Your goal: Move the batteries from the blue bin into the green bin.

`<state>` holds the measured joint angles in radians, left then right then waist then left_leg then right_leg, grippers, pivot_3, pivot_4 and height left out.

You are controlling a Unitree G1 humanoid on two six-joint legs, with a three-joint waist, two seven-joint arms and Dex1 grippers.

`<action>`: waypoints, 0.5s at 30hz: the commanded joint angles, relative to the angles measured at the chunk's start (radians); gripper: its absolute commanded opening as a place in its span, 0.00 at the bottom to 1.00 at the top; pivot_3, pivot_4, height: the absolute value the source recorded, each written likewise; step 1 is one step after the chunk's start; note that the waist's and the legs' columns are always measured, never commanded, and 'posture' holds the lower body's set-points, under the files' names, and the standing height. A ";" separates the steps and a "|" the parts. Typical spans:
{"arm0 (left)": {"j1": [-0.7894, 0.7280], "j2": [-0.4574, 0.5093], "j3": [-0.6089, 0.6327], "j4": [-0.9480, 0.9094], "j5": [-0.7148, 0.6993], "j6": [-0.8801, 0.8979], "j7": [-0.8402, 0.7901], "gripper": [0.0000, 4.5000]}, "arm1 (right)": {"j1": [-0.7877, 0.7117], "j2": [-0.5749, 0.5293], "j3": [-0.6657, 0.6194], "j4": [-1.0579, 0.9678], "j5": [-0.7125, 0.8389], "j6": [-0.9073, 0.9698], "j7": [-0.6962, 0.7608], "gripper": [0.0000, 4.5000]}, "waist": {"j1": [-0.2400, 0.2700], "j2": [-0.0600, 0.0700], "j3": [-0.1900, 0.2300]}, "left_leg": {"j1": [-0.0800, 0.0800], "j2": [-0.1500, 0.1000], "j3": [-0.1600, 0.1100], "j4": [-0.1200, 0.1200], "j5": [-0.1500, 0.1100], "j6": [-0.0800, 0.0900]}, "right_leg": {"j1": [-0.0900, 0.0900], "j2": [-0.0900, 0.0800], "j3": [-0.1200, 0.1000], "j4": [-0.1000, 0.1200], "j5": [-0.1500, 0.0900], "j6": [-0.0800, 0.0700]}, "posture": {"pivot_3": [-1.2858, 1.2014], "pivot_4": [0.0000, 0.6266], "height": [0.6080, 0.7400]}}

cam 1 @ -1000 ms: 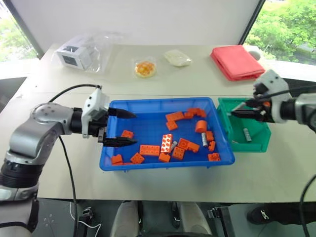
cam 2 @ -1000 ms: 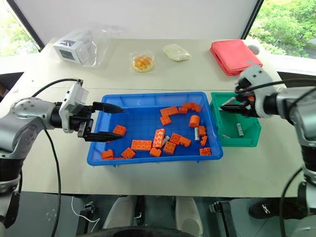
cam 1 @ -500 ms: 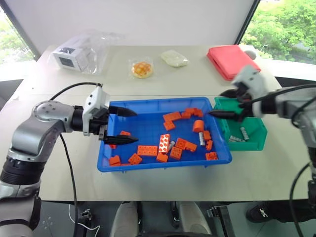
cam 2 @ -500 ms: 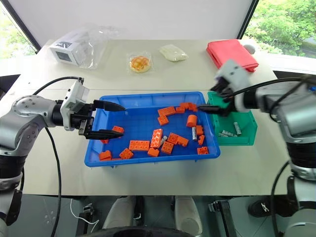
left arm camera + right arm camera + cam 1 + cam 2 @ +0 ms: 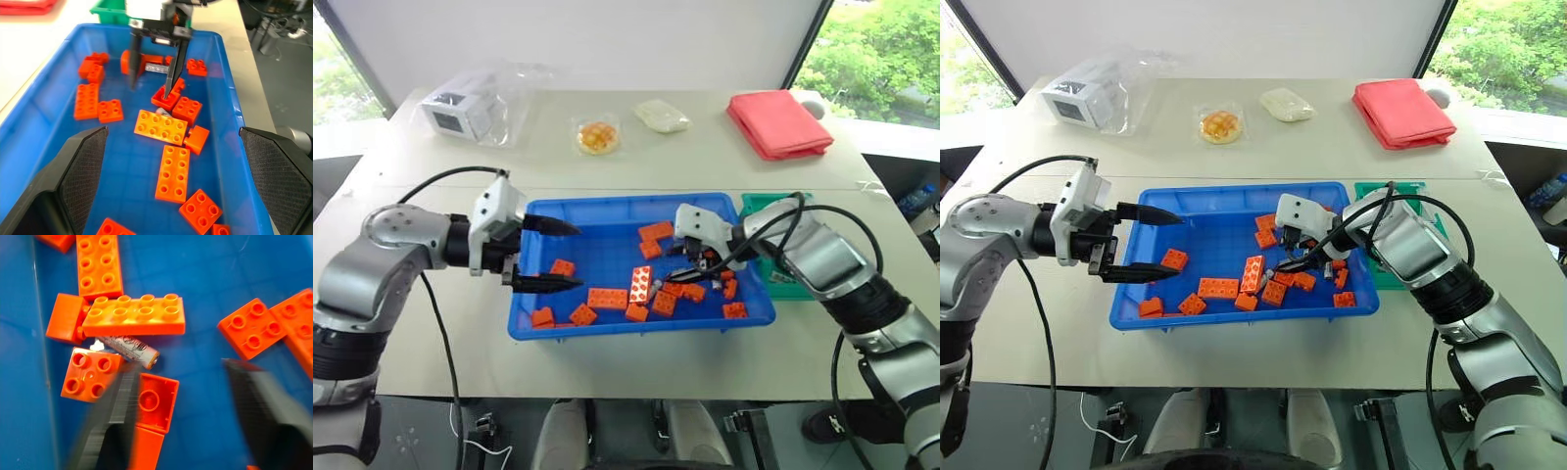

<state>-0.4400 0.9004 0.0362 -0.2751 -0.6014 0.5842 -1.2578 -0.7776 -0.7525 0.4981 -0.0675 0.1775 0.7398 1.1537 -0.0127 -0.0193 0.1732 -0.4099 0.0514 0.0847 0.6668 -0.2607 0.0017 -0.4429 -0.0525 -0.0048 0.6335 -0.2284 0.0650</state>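
Batteries, small silver-grey metal cylinders: one (image 5: 128, 348) lies in the large shallow bright-blue plastic bin (image 5: 607, 208), wedged between a long orange toy brick (image 5: 133, 315) and a square one (image 5: 91, 373), so prob. awkward to pinch cleanly. A second battery (image 5: 155, 69) sits further back by the short orange cylinder (image 5: 128, 60). That makes 2 visible in the blue bin; others may hide under bricks, can't tell. Right hand (image 5: 152, 89) is down over the wedged battery, fingers parted w/ nothing between them, apparently lined up to straddle it. Left hand (image 5: 548, 255) hangs at the bin's left end, fingers wide apart, empty, likely parked clear of the work. Small teal-green plastic bin (image 5: 770, 203) sits just beside the blue bin on the surface (image 5: 705, 157), mostly hidden by the right arm; contents not readable. Orange bricks: roughly 15, approx. count.
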 commanded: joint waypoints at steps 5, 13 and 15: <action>0.014 0.020 0.056 -0.044 -0.024 0.010 0.025 1.00 | -0.018 0.027 0.010 -0.013 -0.038 -0.035 0.042 0.23 | 0.001 0.000 0.000 | 0.000 0.000 0.000 0.000 0.000 0.000 | 0.000 0.000 0.000 0.000 0.000 0.000 | 0.52 0.24 0.95; -0.016 0.004 0.044 -0.024 -0.015 0.001 0.041 1.00 | 0.003 0.023 0.054 -0.031 -0.085 -0.111 0.103 0.23 | 0.001 0.000 0.000 | 0.000 0.000 0.000 0.000 0.000 0.000 | 0.000 0.000 0.000 0.000 0.000 0.000 | 0.52 0.24 0.95; -0.022 0.002 0.041 -0.020 -0.013 -0.002 0.043 1.00 | 0.007 0.024 0.063 -0.025 -0.098 -0.131 0.114 0.23 | 0.001 0.000 0.000 | 0.000 0.000 0.000 0.000 0.000 0.000 | 0.000 0.000 0.000 0.000 0.000 0.000 | 0.52 0.24 0.95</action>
<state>-0.4436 0.9017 0.0615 -0.2889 -0.6124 0.5996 -1.2174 -0.7704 -0.7259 0.5580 -0.0663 0.0920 0.6324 1.2554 -0.0121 -0.0193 0.1732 -0.4097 0.0514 0.0849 0.6668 -0.2607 0.0017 -0.4428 -0.0523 -0.0048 0.6337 -0.2284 0.0649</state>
